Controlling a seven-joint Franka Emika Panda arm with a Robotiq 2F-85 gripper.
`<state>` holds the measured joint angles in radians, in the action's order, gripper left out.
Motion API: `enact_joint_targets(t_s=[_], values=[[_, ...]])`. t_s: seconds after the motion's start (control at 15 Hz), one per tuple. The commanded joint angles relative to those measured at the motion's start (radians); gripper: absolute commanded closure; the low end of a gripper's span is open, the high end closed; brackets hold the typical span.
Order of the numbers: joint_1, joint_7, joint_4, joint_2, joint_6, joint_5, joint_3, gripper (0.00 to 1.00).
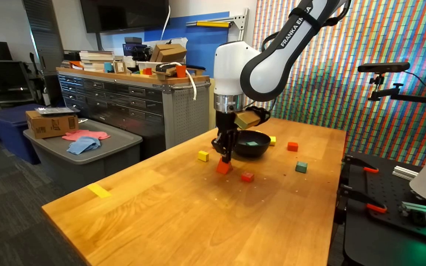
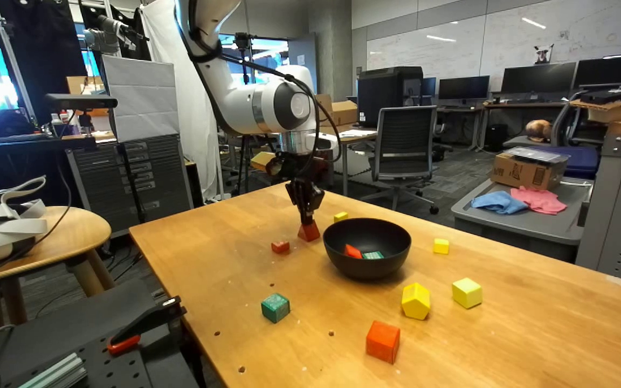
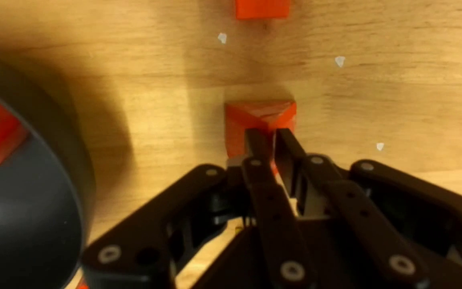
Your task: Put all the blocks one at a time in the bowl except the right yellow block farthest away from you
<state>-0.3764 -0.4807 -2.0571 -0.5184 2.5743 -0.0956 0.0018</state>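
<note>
Honey-brown grain streaks the table (image 1: 183, 221), specked with small white marks, and a pale yellow strip of tape (image 1: 99, 190) shows by its edge next to the grey bin (image 1: 124, 138). The bowl (image 2: 367, 271) is plain black, with an orange-red block (image 2: 352, 251) and a green block (image 2: 372, 255) inside. The gripper (image 3: 270, 138) is black too, against a red pyramid (image 3: 237, 138); the arm (image 1: 264, 74) is white trimmed with black. Toward the table edge by the black bench (image 1: 372, 236) I see a dark green block (image 2: 275, 307); farther in, a small red block (image 2: 281, 247). Toward the end facing the wall (image 1: 383, 129), all orange, green, blue and cream bars, are a bright red block (image 2: 383, 343), a deep yellow block (image 2: 415, 300) and a lemon-yellow block (image 2: 467, 292).
</note>
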Motion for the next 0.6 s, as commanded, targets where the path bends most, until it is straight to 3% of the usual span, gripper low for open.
enact_joint_targets(t_s=[0.0,0.07,0.13,0.27,0.53], values=[[0.006,-0.012,-0.064,0.127,-0.017,-0.014,-0.013,0.98],[0.027,0.008,-0.071,0.151,-0.033,0.007,0.0,0.94],[0.042,0.023,-0.067,0.158,-0.051,0.018,0.01,0.68],[0.057,0.051,-0.051,0.152,-0.103,0.007,0.02,0.65],[0.105,0.052,-0.015,0.14,-0.291,0.153,0.078,0.34]])
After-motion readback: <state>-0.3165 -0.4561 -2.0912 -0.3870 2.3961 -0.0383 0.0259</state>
